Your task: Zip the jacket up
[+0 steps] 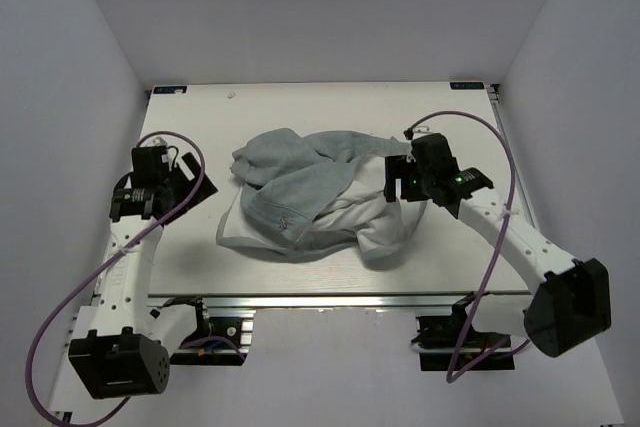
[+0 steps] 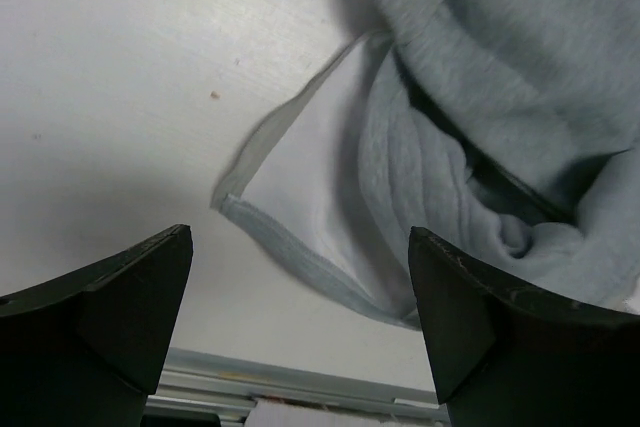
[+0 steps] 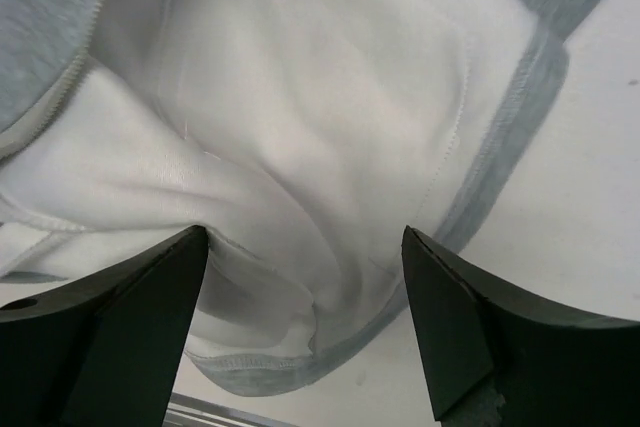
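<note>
The right gripper (image 3: 305, 237) hangs over the jacket (image 3: 330, 97), its two dark fingers (image 3: 130, 327) spread wide apart with nothing clamped between them. The garment lies opened out beneath, its pale lining facing up in soft folds and filling most of the view. A grey hem band (image 3: 500, 147) edges the lining on the right and curves round along the near side. Grey outer fabric (image 3: 40, 27) shows at the far left, bordered by a stitched edge. The white table (image 3: 590, 227) is bare to the right.
</note>
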`<move>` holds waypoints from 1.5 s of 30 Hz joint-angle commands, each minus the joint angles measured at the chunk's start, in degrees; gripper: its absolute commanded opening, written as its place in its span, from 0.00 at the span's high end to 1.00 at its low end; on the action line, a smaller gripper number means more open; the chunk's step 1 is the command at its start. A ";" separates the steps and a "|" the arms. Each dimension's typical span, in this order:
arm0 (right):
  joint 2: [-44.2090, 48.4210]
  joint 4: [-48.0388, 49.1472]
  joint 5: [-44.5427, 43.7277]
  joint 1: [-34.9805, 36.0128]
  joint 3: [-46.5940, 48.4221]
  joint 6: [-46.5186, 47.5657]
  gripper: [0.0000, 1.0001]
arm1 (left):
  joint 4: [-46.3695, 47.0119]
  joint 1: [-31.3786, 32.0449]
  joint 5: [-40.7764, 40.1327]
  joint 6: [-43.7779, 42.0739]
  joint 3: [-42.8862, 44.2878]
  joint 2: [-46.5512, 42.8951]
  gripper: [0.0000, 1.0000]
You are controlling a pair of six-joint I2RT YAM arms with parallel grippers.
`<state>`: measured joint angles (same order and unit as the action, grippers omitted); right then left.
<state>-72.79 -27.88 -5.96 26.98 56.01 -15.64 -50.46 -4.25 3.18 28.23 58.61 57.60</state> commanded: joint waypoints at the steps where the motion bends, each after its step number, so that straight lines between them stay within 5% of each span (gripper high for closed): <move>1: 7.91 2.91 -3.46 0.26 2.18 2.62 0.16 | -2.80 -0.05 -1.15 1.83 -3.49 -0.83 0.02; 6: 10.66 6.78 9.65 5.24 4.10 14.37 0.11 | 0.69 0.03 -1.87 4.29 -10.86 0.75 0.02; 11: 6.62 6.70 1.65 22.63 5.69 27.04 0.11 | 5.10 0.03 4.02 4.99 -13.61 4.88 0.02; 17: -3.04 5.82 -1.59 32.94 10.51 34.70 0.11 | 10.02 0.03 5.68 7.54 -17.38 9.01 0.02; 28: -12.98 18.37 -2.92 35.59 11.23 38.84 0.11 | 18.64 0.30 7.80 9.03 -21.17 17.10 0.02; 36: -20.63 12.23 -6.17 34.63 16.06 42.88 0.13 | 22.76 6.01 7.37 10.62 -20.82 22.02 0.13; 40: -22.12 11.71 -4.77 32.35 17.73 40.88 0.21 | 23.74 7.24 7.63 10.97 -19.68 25.00 0.40; 41: -22.48 10.75 -3.37 31.21 18.78 40.34 0.30 | 23.39 7.33 7.46 10.88 -19.24 25.27 0.63; 43: -23.61 10.30 -3.01 29.89 19.66 38.85 0.49 | 22.43 7.42 6.76 10.80 -17.84 25.36 0.86; 44: -23.80 10.21 -3.44 28.66 20.01 37.28 0.74 | 21.11 7.42 6.32 10.71 -17.31 24.84 1.00; 45: -23.62 11.43 -3.54 28.13 19.84 36.39 0.82 | 20.32 7.42 4.83 10.71 -16.78 24.32 1.00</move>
<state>-96.18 -17.04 -9.41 57.49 73.23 23.81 -27.94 2.94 11.29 39.35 39.99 82.81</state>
